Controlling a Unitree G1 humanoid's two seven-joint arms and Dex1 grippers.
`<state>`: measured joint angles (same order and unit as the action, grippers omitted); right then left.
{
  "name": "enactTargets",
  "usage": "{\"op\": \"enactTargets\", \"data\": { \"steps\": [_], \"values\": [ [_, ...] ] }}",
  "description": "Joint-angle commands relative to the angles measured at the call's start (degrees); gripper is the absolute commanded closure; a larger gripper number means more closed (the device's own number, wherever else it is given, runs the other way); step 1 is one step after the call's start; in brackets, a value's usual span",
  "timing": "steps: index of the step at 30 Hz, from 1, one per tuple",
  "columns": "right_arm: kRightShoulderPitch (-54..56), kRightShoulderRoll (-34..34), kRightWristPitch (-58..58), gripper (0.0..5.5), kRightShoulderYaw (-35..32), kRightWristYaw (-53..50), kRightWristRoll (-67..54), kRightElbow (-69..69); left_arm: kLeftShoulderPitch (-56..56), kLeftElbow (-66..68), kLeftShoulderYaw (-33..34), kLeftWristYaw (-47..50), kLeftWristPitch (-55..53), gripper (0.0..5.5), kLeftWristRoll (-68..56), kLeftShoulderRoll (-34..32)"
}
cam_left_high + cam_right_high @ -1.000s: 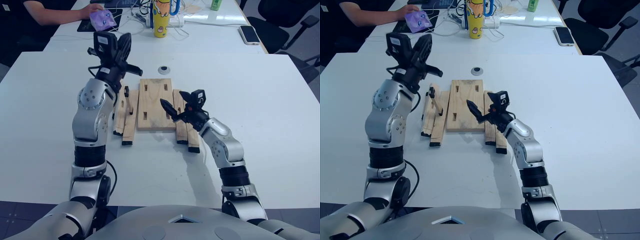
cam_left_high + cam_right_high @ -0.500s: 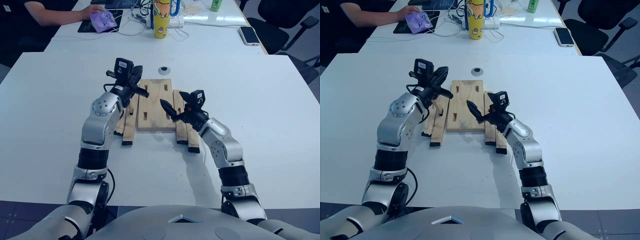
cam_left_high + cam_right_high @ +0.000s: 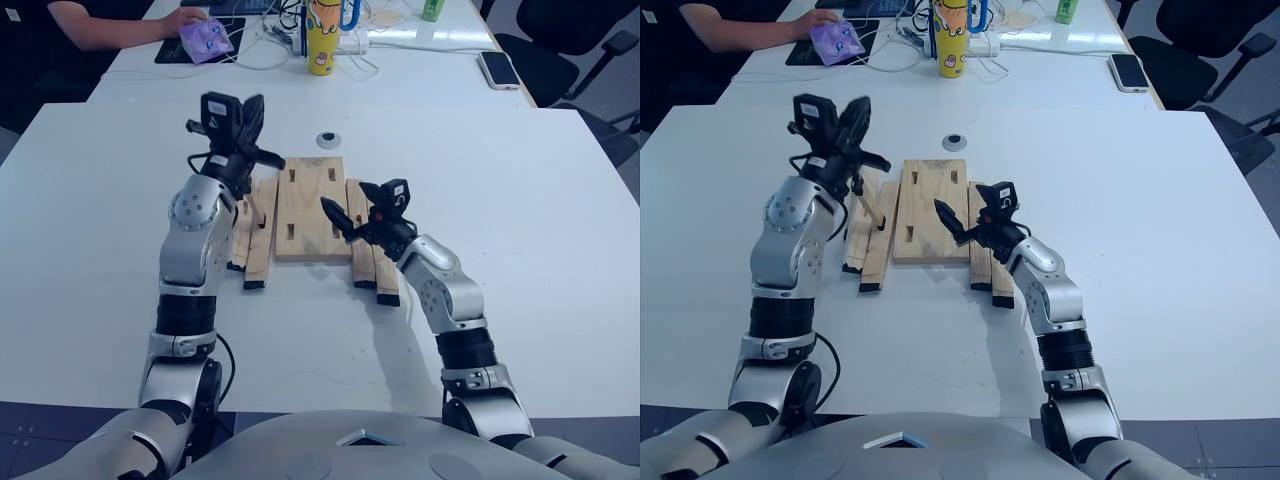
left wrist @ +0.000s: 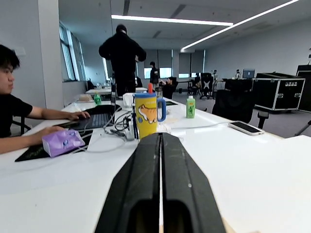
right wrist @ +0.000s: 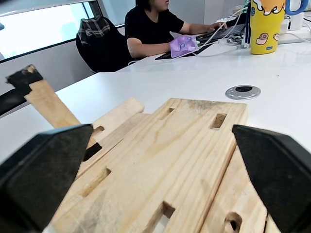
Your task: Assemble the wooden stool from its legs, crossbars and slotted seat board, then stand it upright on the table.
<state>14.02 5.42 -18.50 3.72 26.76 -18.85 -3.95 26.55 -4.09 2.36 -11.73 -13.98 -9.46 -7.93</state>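
Left gripper (image 4: 161,138): fingers pressed together, only a hairline seam between them, nothing clamped. It hangs raised above the table (image 3: 520,200), over the far end of the left-hand leg pieces (image 3: 255,235), fingers pointing away toward the yellow mug (image 4: 146,114) on the desk behind.

Right gripper (image 3: 343,197): fingers spread wide, empty. It sits low over the right edge of the slotted seat board (image 3: 310,205), just above the wood (can't tell whether a fingertip touches it). In the right wrist view the board (image 5: 165,145) lies between the two fingers (image 5: 43,170).

Seat board lies flat mid-table, slots up. Left-hand leg pieces lie flat along its left edge, just beside it, black end caps toward the robot. Right-hand leg pieces (image 3: 370,260) lie flat along its right edge, partly under the right forearm.

One crossbar (image 3: 868,205) stands tilted over the left-hand leg pieces, its black-tipped end raised, its lower end down among them. Can't tell if it's seated in a slot or just leaning. It's below the left gripper, not in it.

Beyond the board's far edge: a round cable grommet (image 3: 326,139) in the tabletop. On the desk behind: a phone (image 3: 497,68) and a purple pouch (image 3: 205,40).
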Motion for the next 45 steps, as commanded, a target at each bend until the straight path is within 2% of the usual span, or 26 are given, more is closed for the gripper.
{"op": "enactTargets", "data": {
  "steps": [1,7,12,14,21,28,37,45],
  "values": [
    [0.9,0.0,0.4,0.1,0.0,0.3,0.4,-0.4,5.5,-4.6,2.4,1.0,1.1,5.46,-0.8,-1.2],
    [0.5,-0.3,0.4,0.1,0.1,0.2,0.6,-0.1,7.7,-4.2,2.6,0.9,-0.5,5.46,-0.7,-2.0],
    [0.7,-0.3,0.3,0.1,0.3,0.4,0.6,-0.3,-4.1,7.6,-5.1,-1.6,-11.7,5.46,1.8,-1.1],
    [1.1,-0.2,0.5,0.1,0.5,0.5,0.9,-0.7,-9.0,11.2,-4.5,0.4,-15.6,5.46,0.9,1.1],
    [1.7,0.1,0.8,0.1,0.1,0.6,1.1,-1.6,-2.8,9.1,-4.1,3.7,-8.0,5.46,2.9,2.6],
    [2.2,0.5,1.2,0.1,-0.1,1.4,1.0,-2.8,-2.6,2.5,-2.8,6.7,-2.1,5.46,4.8,2.8],
    [2.2,1.0,1.8,0.1,-0.3,1.7,1.0,-3.6,-1.9,-7.7,-2.1,8.2,-2.0,4.23,7.6,0.8],
    [1.9,1.7,2.1,0.1,-0.5,2.2,1.1,-3.9,-11.2,-16.1,-3.1,9.0,-6.4,3.08,8.2,1.7]
  ]
}}
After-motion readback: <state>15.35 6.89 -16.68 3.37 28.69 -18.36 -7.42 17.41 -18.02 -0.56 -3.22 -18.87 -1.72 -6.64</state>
